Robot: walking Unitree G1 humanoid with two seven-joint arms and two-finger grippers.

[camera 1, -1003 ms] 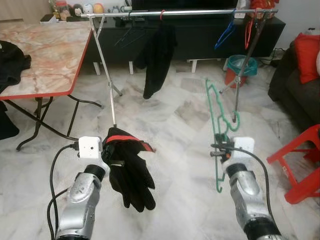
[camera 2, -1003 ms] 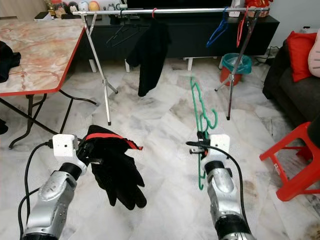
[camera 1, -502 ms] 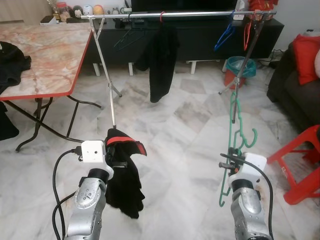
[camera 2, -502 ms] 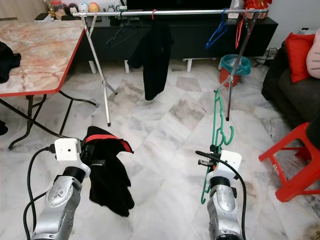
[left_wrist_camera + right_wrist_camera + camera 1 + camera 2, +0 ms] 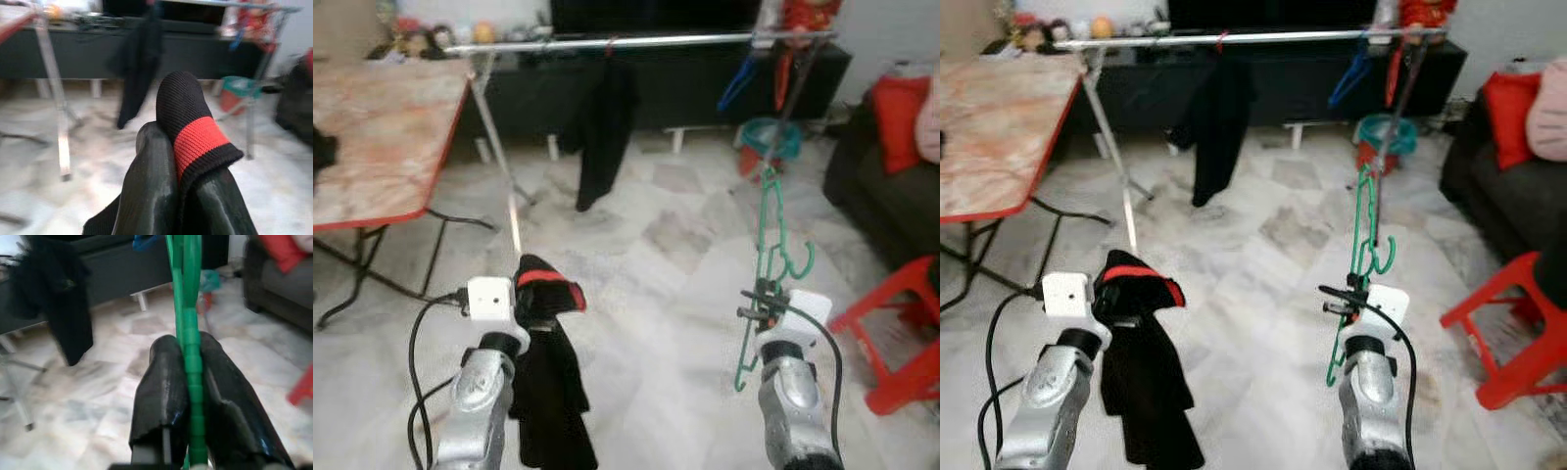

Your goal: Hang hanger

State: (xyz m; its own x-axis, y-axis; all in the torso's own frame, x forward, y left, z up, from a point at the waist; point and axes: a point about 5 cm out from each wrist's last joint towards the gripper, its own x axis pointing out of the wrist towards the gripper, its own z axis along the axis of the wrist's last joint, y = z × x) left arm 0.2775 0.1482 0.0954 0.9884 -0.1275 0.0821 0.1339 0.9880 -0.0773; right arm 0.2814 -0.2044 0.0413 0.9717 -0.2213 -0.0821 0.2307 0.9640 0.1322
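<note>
My right gripper [image 5: 766, 300] is shut on a green plastic hanger [image 5: 768, 247], held upright with its hook pointing out to the right; the wrist view shows the green hanger [image 5: 190, 323] clamped between both black fingers [image 5: 164, 382]. My left gripper [image 5: 530, 305] is shut on a black garment with a red band [image 5: 544, 377] that droops below the hand; in its wrist view the garment's red-striped cuff [image 5: 200, 139] lies over the fingers. Ahead, a silver clothes rail [image 5: 636, 41] spans the room with a black garment [image 5: 602, 127] hanging on it, plus blue and red hangers [image 5: 744, 78] at its right end.
A marble-topped table with a red edge [image 5: 382, 127] stands on the left. A red stool [image 5: 906, 338] and dark sofa with a red cushion [image 5: 896, 117] are on the right. A teal bin [image 5: 769, 142] sits beyond the rail's right leg. Open marble floor [image 5: 646, 274] lies between me and the rail.
The whole picture has shifted and blurred, so the camera moved. The black garment now hangs straighter below my left gripper. The green hanger stays upright in my right gripper.
</note>
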